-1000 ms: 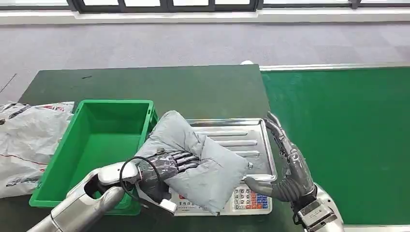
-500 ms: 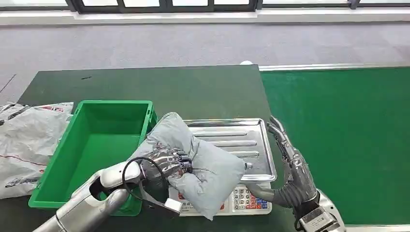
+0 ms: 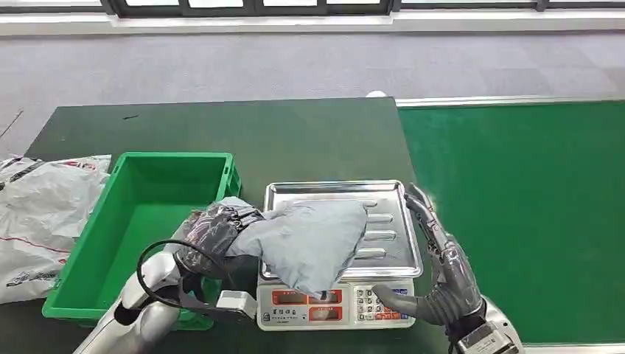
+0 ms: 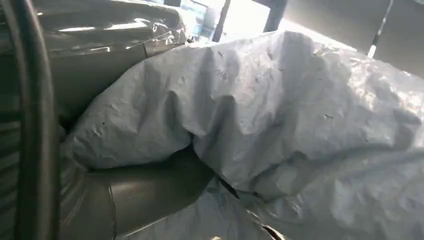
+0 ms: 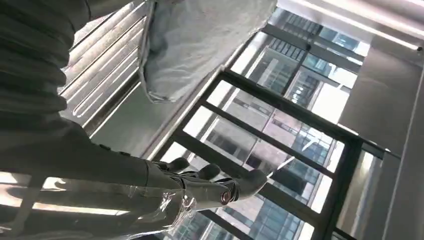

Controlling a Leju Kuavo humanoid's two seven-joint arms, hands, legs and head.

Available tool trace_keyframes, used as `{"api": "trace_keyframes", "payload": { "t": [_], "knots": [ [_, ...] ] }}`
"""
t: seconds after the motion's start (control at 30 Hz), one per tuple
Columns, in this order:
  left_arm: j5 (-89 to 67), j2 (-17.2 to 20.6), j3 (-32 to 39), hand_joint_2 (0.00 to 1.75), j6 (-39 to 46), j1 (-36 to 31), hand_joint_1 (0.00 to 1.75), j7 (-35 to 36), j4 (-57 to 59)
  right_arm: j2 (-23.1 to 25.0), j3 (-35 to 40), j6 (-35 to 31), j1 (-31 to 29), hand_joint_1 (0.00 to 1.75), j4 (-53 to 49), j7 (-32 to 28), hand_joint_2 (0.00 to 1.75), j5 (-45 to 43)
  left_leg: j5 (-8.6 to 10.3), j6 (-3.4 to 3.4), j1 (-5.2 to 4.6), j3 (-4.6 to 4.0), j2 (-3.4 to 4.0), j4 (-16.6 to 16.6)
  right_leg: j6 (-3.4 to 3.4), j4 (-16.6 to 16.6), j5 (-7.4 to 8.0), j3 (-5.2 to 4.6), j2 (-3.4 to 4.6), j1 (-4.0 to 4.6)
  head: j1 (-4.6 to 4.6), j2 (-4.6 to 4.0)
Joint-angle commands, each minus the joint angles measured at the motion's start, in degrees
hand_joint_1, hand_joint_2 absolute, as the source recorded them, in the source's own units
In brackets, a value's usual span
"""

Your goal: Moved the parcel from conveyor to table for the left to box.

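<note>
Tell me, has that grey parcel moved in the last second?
Yes. The grey parcel, gripped by the left hand, has been lifted upward and still hangs over the scale.

Head view evenly bright and sharp, soft shadows; the scale tray (image 3: 383, 193) glints; wrist views close, blurred, windows (image 5: 300, 120) glaring behind

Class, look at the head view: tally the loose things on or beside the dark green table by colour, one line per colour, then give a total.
Grey: 1, the parcel held by the left hand
Green: 1, the bin
Silver: 1, the scale
White: 1, the printed bag
Total: 4
</note>
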Motion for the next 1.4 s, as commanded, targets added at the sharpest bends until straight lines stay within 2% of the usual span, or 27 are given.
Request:
{"api": "trace_keyframes", "payload": {
  "t": [0.03,0.3,0.43,0.6,0.67,0.7,0.83,0.9,1.0,1.03,1.2,1.4],
  "knots": [
    [0.29,-1.47,3.21,1.75,0.19,0.6,1.75,-0.08,-0.41,-0.14,-0.5,-0.06,0.05,0.0,1.02,0.08,1.75,-0.13,0.08,0.01,0.01,0.03,0.0,-0.07,0.03,-0.1,0.09,0.03,-0.01,0.01,0.0,0.0],
    [1.63,-3.2,6.05,1.75,4.57,2.09,1.75,-1.27,-4.26,0.09,-0.14,0.06,1.04,0.0,0.47,0.03,1.75,0.07,0.02,0.01,0.02,-0.23,-0.01,-0.05,0.03,-0.09,0.03,0.02,-0.01,0.03,0.0,0.0],
    [0.04,-5.1,14.33,1.75,10.42,-0.67,1.75,3.73,-2.82,1.66,0.01,-0.23,1.89,0.0,0.31,0.07,1.75,0.57,0.04,-0.01,0.03,0.1,-0.08,-0.01,0.03,-0.04,0.02,0.0,-0.08,0.05,0.0,0.0],
    [1.79,-5.52,24.99,1.75,18.4,-3.41,1.75,3.24,3.09,2.87,1.19,0.29,0.58,0.0,2.21,0.19,1.75,1.82,0.15,-0.05,0.04,0.11,0.01,-0.09,-0.02,-0.1,0.15,-0.02,0.01,0.06,0.0,0.0],
    [2.41,-5.51,27.81,1.75,20.14,-4.54,1.75,3.61,4.16,2.83,1.33,0.34,-0.32,0.0,3.15,0.19,1.75,1.81,0.12,-0.06,0.05,-0.03,0.09,-0.08,-0.03,-0.1,0.15,-0.01,0.08,0.07,0.0,0.0],
    [2.94,-5.78,29.43,1.75,20.87,-5.1,1.75,3.88,5.11,2.88,1.55,0.37,-0.93,0.0,3.96,0.2,1.75,1.79,0.09,-0.05,0.05,-0.37,0.06,-0.02,-0.03,-0.06,0.12,-0.06,0.04,0.08,0.0,0.0],
    [2.9,-5.83,29.77,1.75,21.01,-5.21,1.75,3.85,5.79,2.95,1.77,0.38,-1.36,0.0,4.71,0.17,1.75,1.79,0.12,-0.12,0.02,-0.25,0.01,-0.07,-0.04,-0.09,0.07,-0.03,0.0,0.09,-0.02,0.0],
    [3.38,-6.29,29.98,1.75,21.12,-5.39,1.75,4.49,6.31,2.7,2.05,0.38,-1.65,0.0,4.96,0.14,1.75,1.82,0.16,-0.17,0.03,0.15,0.0,-0.07,-0.08,-0.08,0.09,0.0,0.02,0.13,0.0,0.0],
    [2.04,-6.76,31.09,1.75,22.38,-7.01,1.75,6.11,9.17,2.81,2.59,0.38,-3.16,0.0,5.95,0.24,1.75,1.7,0.18,-0.18,0.03,0.14,-0.02,-0.05,-0.07,-0.06,0.09,0.01,0.01,0.13,0.0,0.0],
    [1.96,-6.59,31.3,1.75,22.17,-7.32,1.75,6.65,9.91,2.79,2.66,0.34,-3.37,0.0,6.06,0.32,1.75,1.66,0.22,-0.17,0.03,0.17,-0.03,-0.11,-0.04,-0.14,0.14,0.05,-0.01,0.13,0.0,0.0],
    [0.62,-4.4,29.87,1.75,8.98,-9.89,1.75,13.74,23.3,1.78,2.91,0.45,-5.27,0.0,6.93,2.08,1.75,1.03,0.28,-0.17,0.04,0.15,-0.07,-0.15,-0.08,-0.15,0.2,0.04,-0.05,0.09,-0.02,0.0],
    [1.86,-4.74,29.8,1.75,6.77,-6.89,1.75,14.61,25.93,0.77,3.3,0.93,-5.29,0.0,7.39,2.93,1.75,1.08,0.24,-0.15,0.04,0.19,0.08,-0.21,-0.07,-0.23,0.23,0.1,0.08,0.09,-0.02,0.0]
  ]
}}
